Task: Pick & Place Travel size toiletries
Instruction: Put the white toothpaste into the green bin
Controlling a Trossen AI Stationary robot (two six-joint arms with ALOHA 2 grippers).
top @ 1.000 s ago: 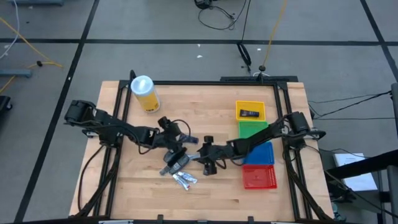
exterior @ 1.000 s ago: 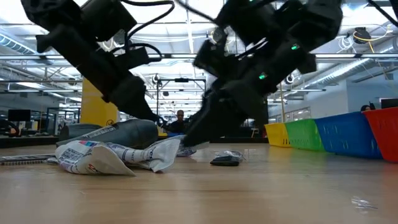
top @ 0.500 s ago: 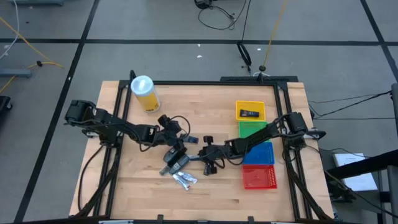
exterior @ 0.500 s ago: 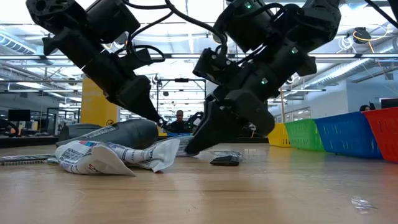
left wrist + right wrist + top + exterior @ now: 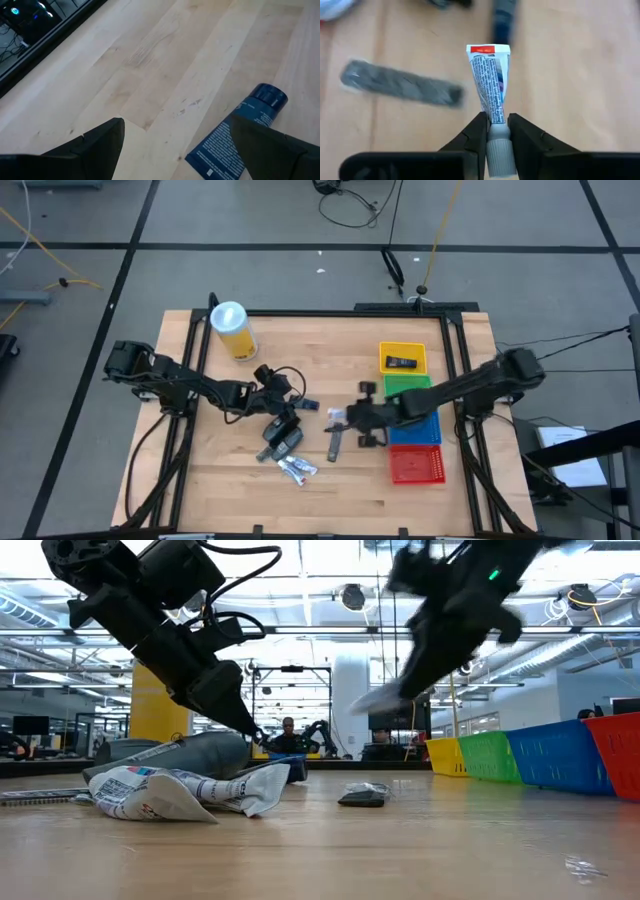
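Note:
My right gripper (image 5: 348, 416) is shut on a small white tube with printed text (image 5: 490, 82) and is raised above the table (image 5: 385, 695). A flat dark grey pack (image 5: 335, 443) lies on the wood below it. My left gripper (image 5: 290, 410) hovers open near the table's middle, beside a blue tube (image 5: 240, 135) that lies flat. More travel size toiletries lie heaped just in front of it (image 5: 287, 448), among them crumpled white and grey packs (image 5: 180, 785). One dark item (image 5: 402, 362) lies in the yellow tray. My right gripper pinches the white tube's grey cap end (image 5: 497, 137) between its two fingers. The tube runs on straight ahead of the fingers, with its flat crimped end (image 5: 487, 49) farthest out. It is lifted clear of the table and slants down toward the table's left.
Yellow (image 5: 385, 350), green (image 5: 405, 385), blue (image 5: 425, 428) and red (image 5: 416, 464) trays stand in a row along the right side. A tall yellow canister with a white lid (image 5: 232, 330) stands at the far left. A small dark item (image 5: 362, 798) lies mid-table.
My right gripper has shut on the white tube beside the heap, then risen and moved toward the table's right edge and the trays. The tube is now lifted clear of the wood.

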